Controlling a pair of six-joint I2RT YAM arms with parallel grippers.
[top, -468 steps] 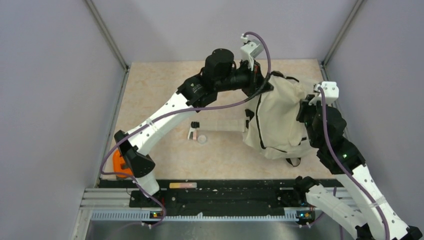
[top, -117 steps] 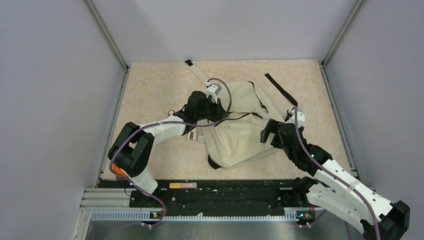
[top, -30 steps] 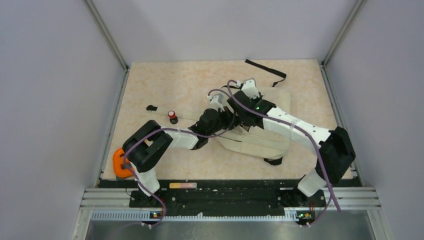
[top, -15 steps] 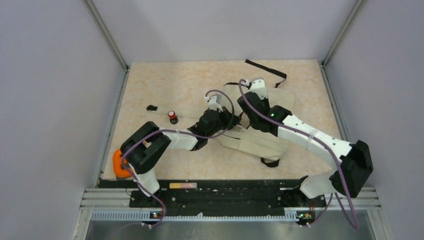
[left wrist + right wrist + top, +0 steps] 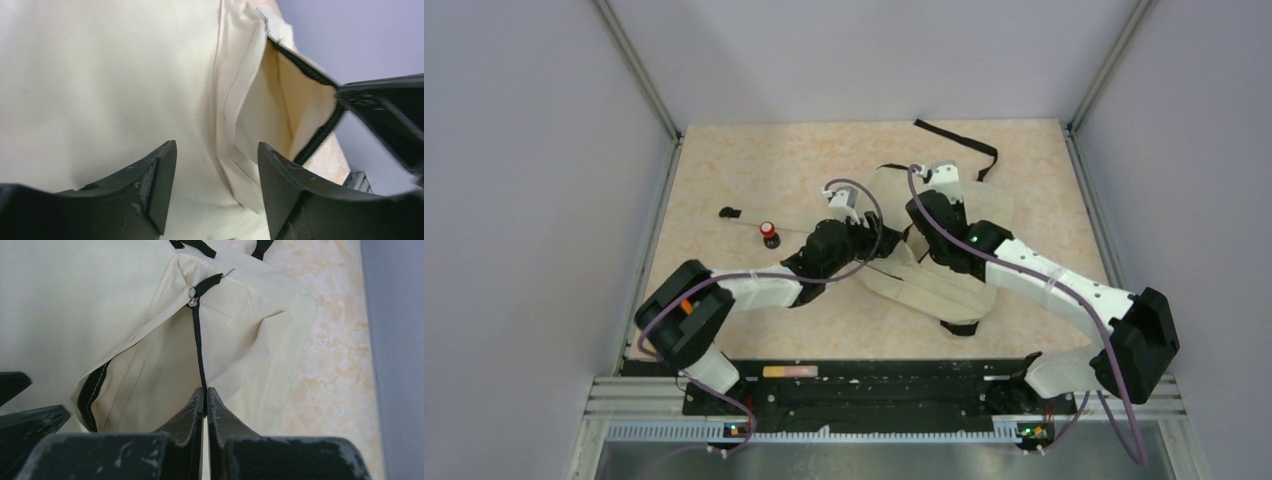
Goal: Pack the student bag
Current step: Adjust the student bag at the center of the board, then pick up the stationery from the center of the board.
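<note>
Opening the student bag — flat on the worktop, right of centre in the top view. Pinching the black zip cord with the right fingers; holding the left fingers wide apart over cream fabric. Next, likely: draw the cord to widen the mouth.

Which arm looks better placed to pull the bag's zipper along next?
Probably right: the right gripper is shut on the black zipper pull cord of the student bag, while the left gripper hangs open over plain fabric.
</note>
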